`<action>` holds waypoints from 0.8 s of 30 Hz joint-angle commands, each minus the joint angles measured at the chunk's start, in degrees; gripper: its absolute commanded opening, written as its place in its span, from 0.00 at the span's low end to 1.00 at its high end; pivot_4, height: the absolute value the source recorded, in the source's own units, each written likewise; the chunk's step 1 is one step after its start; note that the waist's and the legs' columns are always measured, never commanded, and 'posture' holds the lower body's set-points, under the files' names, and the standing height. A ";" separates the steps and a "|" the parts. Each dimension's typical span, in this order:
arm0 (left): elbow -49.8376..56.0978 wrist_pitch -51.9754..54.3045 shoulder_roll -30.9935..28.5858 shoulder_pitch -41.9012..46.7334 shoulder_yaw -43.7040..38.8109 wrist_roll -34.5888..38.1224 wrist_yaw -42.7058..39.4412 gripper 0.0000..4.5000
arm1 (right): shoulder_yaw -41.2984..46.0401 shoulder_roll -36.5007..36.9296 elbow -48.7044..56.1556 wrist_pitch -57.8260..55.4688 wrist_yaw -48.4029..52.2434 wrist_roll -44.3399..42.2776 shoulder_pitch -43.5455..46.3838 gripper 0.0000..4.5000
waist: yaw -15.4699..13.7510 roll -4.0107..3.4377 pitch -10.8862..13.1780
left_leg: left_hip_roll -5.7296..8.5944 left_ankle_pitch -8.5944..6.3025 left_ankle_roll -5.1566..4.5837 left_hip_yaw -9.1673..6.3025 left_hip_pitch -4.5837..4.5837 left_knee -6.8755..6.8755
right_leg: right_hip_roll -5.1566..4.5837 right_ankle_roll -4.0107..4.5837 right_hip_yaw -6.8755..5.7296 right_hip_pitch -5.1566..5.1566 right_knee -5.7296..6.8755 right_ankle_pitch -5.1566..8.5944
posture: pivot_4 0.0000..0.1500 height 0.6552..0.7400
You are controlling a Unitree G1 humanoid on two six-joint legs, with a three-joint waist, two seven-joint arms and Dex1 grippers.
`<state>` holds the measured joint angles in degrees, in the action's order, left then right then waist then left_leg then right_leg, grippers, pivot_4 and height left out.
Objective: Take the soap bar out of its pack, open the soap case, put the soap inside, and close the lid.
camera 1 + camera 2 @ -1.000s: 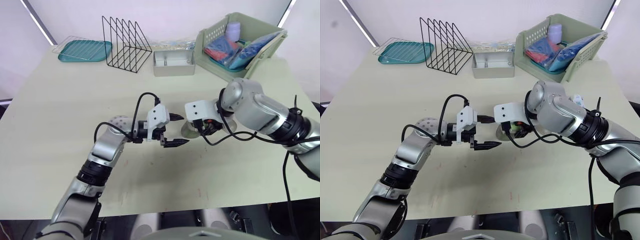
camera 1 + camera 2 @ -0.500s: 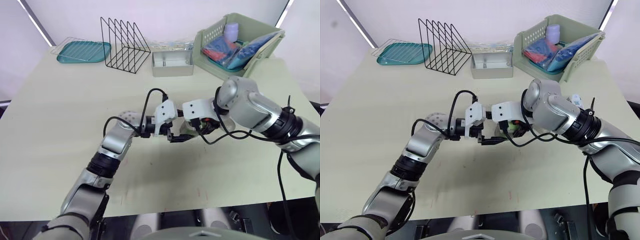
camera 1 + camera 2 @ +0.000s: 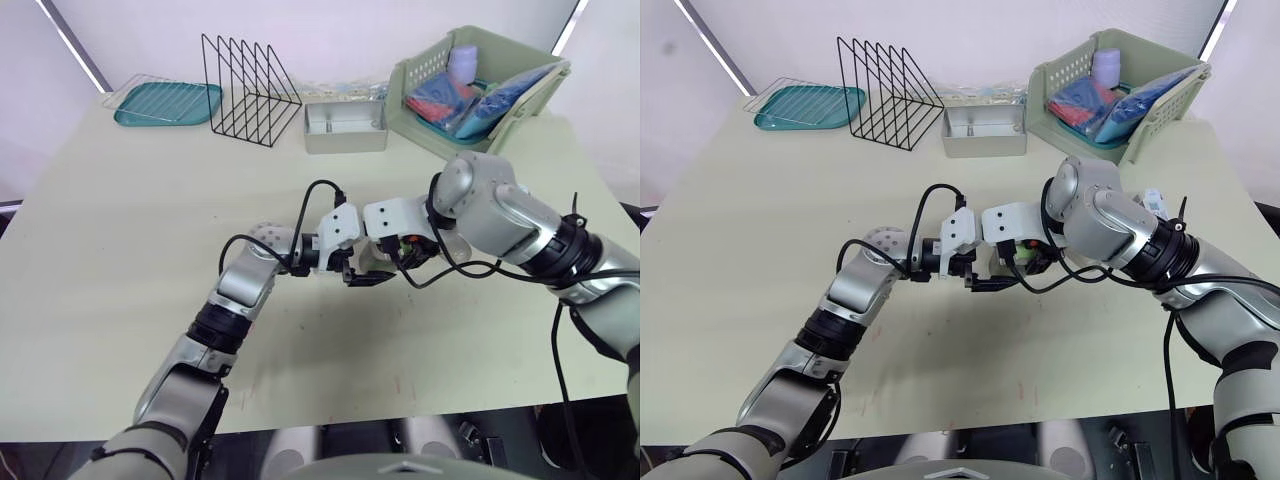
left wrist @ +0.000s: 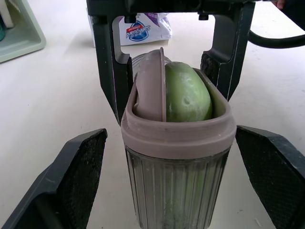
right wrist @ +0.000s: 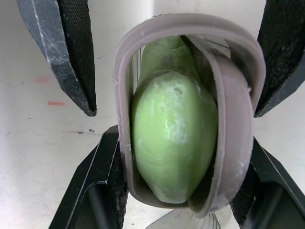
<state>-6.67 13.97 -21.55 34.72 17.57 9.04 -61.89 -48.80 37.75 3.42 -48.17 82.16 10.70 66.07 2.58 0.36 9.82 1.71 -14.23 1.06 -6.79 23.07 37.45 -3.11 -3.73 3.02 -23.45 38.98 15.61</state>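
Observation:
The clear ribbed soap case [image 4: 176,162] with a taupe rim stands at the table's middle. A green soap bar [image 5: 174,138] sits inside it. The taupe lid [image 4: 151,90] is tipped on edge in the case's mouth beside the soap. My right gripper [image 5: 183,143] is shut on the case, one finger against each side. My left gripper [image 4: 171,138] is open, and its fingers [image 4: 81,176] straddle the case with a gap on both sides. In the head views the two grippers meet at the case [image 3: 375,262]. The white and blue soap pack [image 4: 143,28] lies on the table beyond.
Along the table's far edge stand a teal tray [image 3: 168,102], a black wire rack [image 3: 250,85], a metal tin [image 3: 346,125] and a green basket [image 3: 480,85] full of packets. Bare tabletop lies to the left and in front.
My left gripper has moved right, from open air beside the case to straddling it. The right gripper has kept hold of the case in the same spot.

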 commanded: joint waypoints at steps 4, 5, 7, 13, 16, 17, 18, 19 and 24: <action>-1.68 -3.42 1.41 1.04 0.06 -1.22 1.13 0.89 | 1.01 -0.62 -0.19 -0.01 -0.40 0.76 -0.75 0.45 | 0.01 0.00 0.00 | 0.00 0.00 -0.01 0.00 0.00 0.00 | 0.00 0.00 0.00 0.00 0.00 0.00 | 1.00 1.00; -1.89 -3.63 1.44 1.07 -0.03 -1.10 1.01 0.82 | 1.05 -0.59 -0.26 0.04 -0.36 0.81 -0.77 0.45 | 0.01 0.00 0.00 | 0.00 0.00 0.00 0.00 0.00 0.00 | 0.00 0.00 0.00 0.00 0.00 0.00 | 1.00 1.00; -1.90 -3.66 1.24 1.18 -0.32 -0.55 0.45 0.64 | 1.09 -0.55 -0.31 0.12 -0.32 0.91 -0.84 0.45 | 0.00 0.00 0.00 | 0.00 0.00 0.00 0.01 0.00 0.00 | 0.00 0.00 0.01 0.00 0.00 0.00 | 1.00 1.00; -2.18 -3.90 0.72 1.63 -0.58 -0.35 -0.37 0.47 | 1.19 -0.47 -0.15 0.52 -0.16 1.14 -1.13 0.45 | -0.01 0.00 0.00 | 0.01 0.00 0.00 0.01 0.01 -0.01 | 0.00 0.00 0.01 -0.01 -0.01 0.00 | 1.00 1.00; -2.28 -4.14 0.91 1.72 -0.58 -0.51 -0.15 0.47 | 1.15 -0.61 -0.22 0.82 -0.15 1.18 -1.11 0.45 | -0.01 0.00 0.00 | 0.01 0.00 0.00 0.00 0.01 -0.01 | 0.00 0.00 0.01 -0.01 -0.01 0.00 | 1.00 1.00; -2.30 -4.22 0.97 1.72 -0.54 -0.54 -0.11 0.47 | 1.11 -0.61 -0.26 0.95 -0.13 1.23 -1.09 0.45 | -0.02 0.00 0.00 | 0.01 0.00 0.00 0.00 0.01 -0.01 | 0.00 0.00 0.01 -0.01 -0.01 0.00 | 1.00 1.00; -2.26 -4.29 1.06 1.66 -0.47 -0.57 -0.03 0.47 | 1.09 -0.56 -0.22 1.08 -0.09 1.27 -1.12 0.45 | -0.02 0.00 0.00 | 0.01 0.00 0.00 0.00 0.01 -0.01 | 0.00 0.00 0.01 -0.01 -0.01 0.00 | 1.00 1.00; -2.27 -4.45 1.17 1.57 -0.40 -0.60 0.05 0.47 | 1.10 -0.60 -0.25 1.22 -0.11 1.29 -1.13 0.45 | -0.02 0.00 0.00 | 0.01 0.00 0.01 0.00 0.01 -0.01 | 0.00 0.00 0.01 -0.01 -0.01 0.00 | 1.00 1.00; -1.98 -4.94 1.35 0.84 -0.40 -0.19 -0.14 0.47 | 1.70 -1.43 -0.61 1.57 -0.49 0.90 -1.30 0.45 | -0.02 0.00 0.00 | 0.01 0.00 0.00 0.00 0.01 -0.01 | 0.00 0.00 0.01 -0.01 0.00 0.00 | 1.00 1.00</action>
<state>-10.26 10.67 -20.90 35.13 18.29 7.78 -62.07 -47.96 37.31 2.64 -47.00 82.25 11.39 65.54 2.57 0.36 9.82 1.72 -14.23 1.06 -6.79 23.08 37.45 -3.11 -3.73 3.03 -23.46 38.98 15.61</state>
